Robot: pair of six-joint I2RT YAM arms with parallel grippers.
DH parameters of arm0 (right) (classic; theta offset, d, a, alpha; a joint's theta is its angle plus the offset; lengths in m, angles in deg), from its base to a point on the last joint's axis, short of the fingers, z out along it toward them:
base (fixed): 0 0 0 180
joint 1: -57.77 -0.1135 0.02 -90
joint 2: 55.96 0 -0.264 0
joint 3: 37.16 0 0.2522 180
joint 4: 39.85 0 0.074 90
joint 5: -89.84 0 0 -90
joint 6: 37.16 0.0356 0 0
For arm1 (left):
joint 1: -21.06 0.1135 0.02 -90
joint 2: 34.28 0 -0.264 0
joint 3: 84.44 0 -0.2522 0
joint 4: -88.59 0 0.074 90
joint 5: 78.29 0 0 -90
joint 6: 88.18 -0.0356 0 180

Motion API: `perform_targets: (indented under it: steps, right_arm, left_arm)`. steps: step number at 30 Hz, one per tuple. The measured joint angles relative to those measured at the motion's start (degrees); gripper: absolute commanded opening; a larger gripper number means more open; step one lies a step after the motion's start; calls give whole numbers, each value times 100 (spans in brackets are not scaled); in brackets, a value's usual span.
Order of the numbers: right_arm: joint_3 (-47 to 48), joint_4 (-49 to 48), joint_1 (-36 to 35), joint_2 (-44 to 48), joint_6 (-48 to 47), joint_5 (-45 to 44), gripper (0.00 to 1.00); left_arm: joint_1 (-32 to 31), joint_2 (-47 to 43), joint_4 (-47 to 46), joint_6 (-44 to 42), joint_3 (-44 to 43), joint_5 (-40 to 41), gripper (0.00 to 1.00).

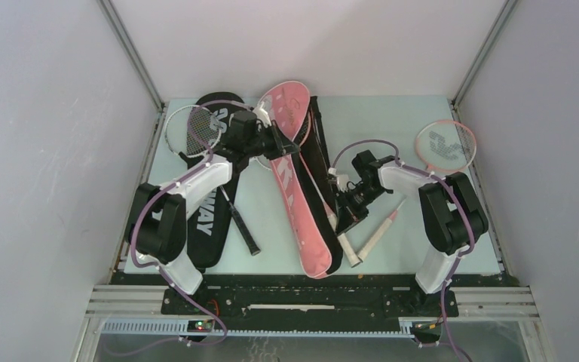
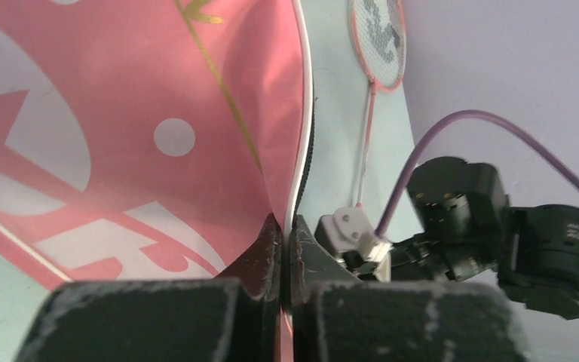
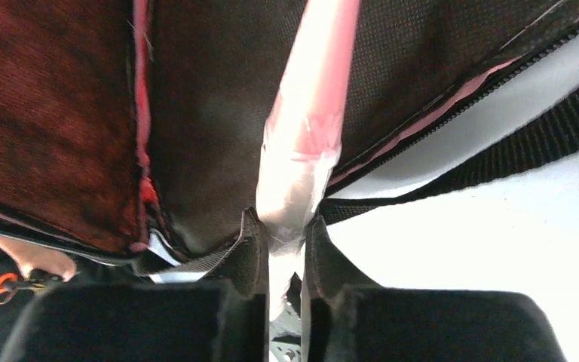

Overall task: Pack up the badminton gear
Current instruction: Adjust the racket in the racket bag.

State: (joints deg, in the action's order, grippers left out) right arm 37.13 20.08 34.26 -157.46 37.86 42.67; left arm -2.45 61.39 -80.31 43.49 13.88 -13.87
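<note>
Left wrist: the left gripper (image 2: 286,240) is clamped fully closed on the white-piped edge of the pink racket cover (image 2: 121,113), and that edge is lifted off the table (image 2: 339,151).

Right wrist: the right gripper (image 3: 283,235) is nearly closed, with both fingers pressed against a racket handle (image 3: 309,113). The handle is white wrap at the fingers and pink further up, and it runs into the cover's dark interior.

Top external: the pink cover lies diagonally across mid-table, head end far and narrow end near the front edge. Its black strap (image 1: 320,166) runs along its right side. The left gripper holds it near the head end and the right gripper sits at its right edge, lower down. A pink-framed racket (image 1: 445,143) lies on the far right of the table, apart from the cover. The black racket cover (image 1: 209,226) lies on the left under the left arm, with a white-framed racket (image 1: 185,132) on top of it, head at the far end. I cannot tell which racket head the held handle belongs to.
</note>
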Motion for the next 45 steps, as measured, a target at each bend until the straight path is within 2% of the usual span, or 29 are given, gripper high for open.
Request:
perform_targets:
  steps: [2, 10, 11, 13, 16, 20, 26, 30, 33, 35, 39, 41, 45]
  right_arm:
    - [125, 107, 70, 2, -22, 146, 0]
    - [470, 221, 179, 2, 79, 964, 0]
    - [470, 203, 181, 2, 96, 1047, 0]
    - [470, 155, 205, -15, 149, 1178, 0]
    - [470, 59, 232, -81, 269, 1239, 0]
    - [470, -118, 245, -173, 382, 1248, 0]
    - [470, -293, 249, -293, 424, 1314, 0]
    - [470, -345, 260, -387, 417, 1399, 0]
    - [470, -352, 275, -435, 389, 1436, 0]
    - [470, -352, 286, -452, 376, 1456, 0]
    - [470, -345, 308, -481, 337, 1515, 0]
    - [470, -323, 326, -485, 313, 1569, 0]
    - [498, -212, 334, -621, 138, 1770, 0]
  left_arm:
    - [-37, 0, -48, -81, 79, 57, 5]
    - [-374, 0, -291, -420, 264, 297, 40]
    - [-404, 0, -306, -470, 264, 299, 46]
    - [-457, 0, -306, -575, 264, 291, 66]
    - [-498, 0, -306, -732, 264, 284, 86]
    - [-496, 0, -170, -1049, 251, 251, 98]
    - [-494, -2, 13, -2116, 251, -356, 98]
    - [-614, -273, 422, -3827, 264, -1193, 85]
    - [-859, -566, 1237, -5313, 199, -1685, 83]
    - [-1130, -619, 2151, -6585, -37, -1941, 83]
    - [-1635, -601, 3545, -8535, -435, -2015, 82]
    - [-1941, -551, 4116, -9350, -612, -1926, 81]
    - [-2500, -323, 4715, -10365, -846, -1545, 80]
